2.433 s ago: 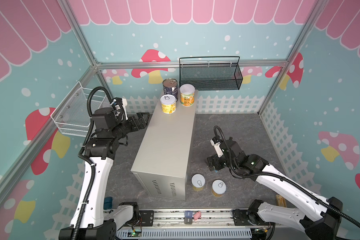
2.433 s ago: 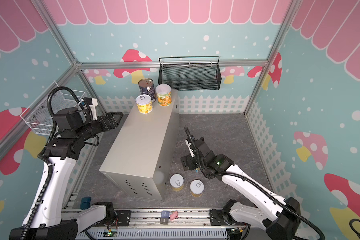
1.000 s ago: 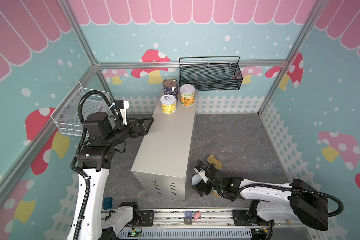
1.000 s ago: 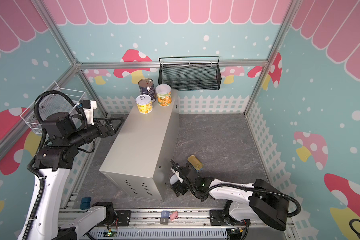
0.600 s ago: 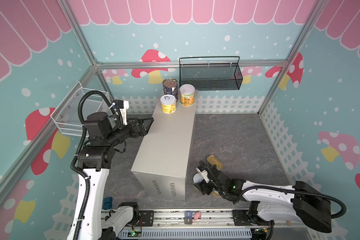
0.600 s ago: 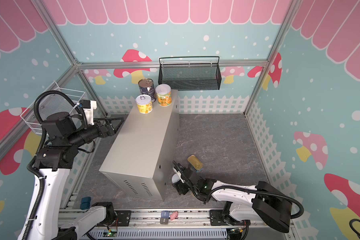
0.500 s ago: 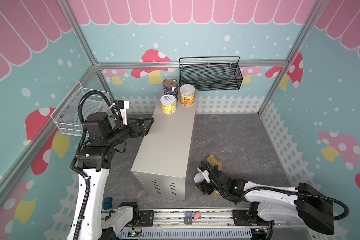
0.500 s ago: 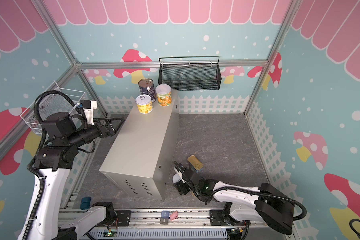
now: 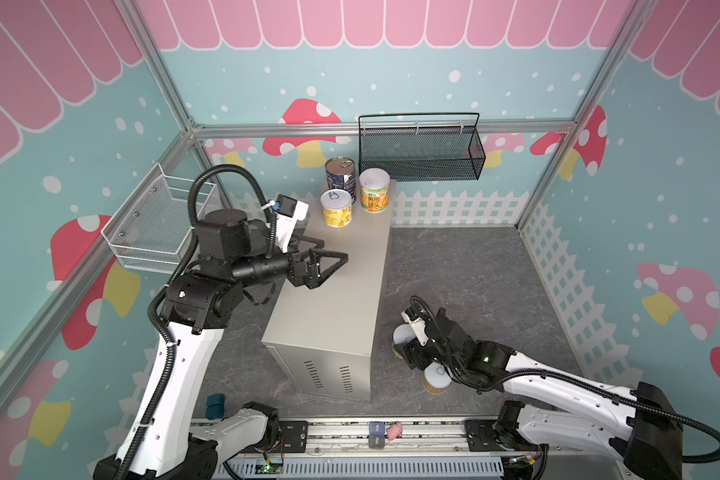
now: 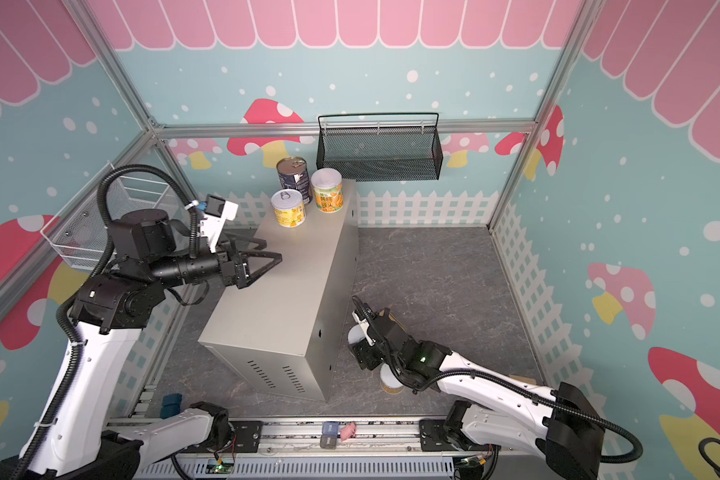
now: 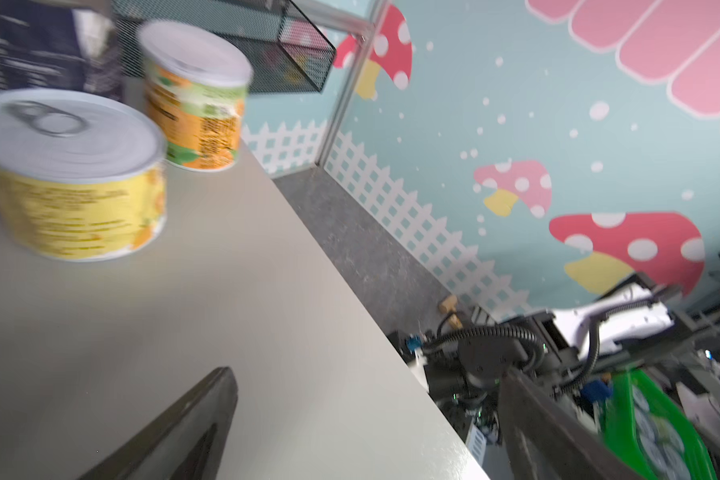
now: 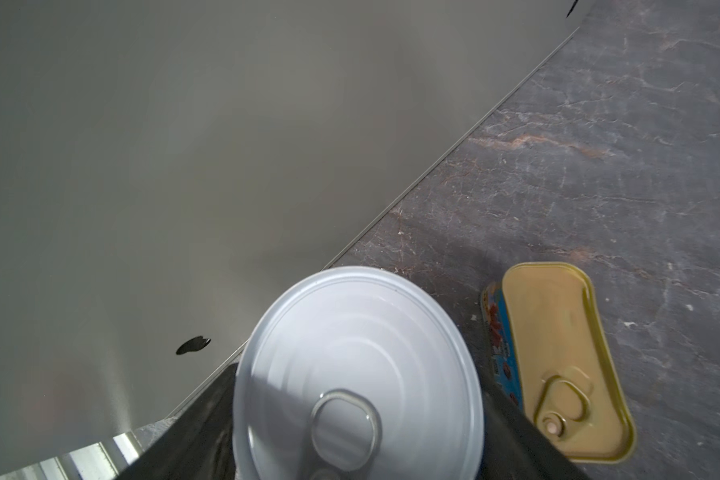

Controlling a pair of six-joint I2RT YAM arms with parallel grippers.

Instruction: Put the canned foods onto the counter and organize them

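Grey floor (image 9: pixel 466 270): my right gripper (image 12: pixel 358 415) pinches a can (image 12: pixel 350 340) beside the counter (image 9: pixel 341 299). Left gripper (image 9: pixel 335 250) spread over it.

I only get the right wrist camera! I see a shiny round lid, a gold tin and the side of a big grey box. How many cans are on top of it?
Observer: Three. A navy can, a white-lidded can and a short yellow can stand together at the far end of the counter.
Operator: Is anything else on the floor near me?
Observer: Yes, another short can stands close beside your shiny-lidded can, on the side toward the rail.
Operator: What's the other arm doing?
Observer: The left tool hovers open and empty above the counter's top, near its left edge.
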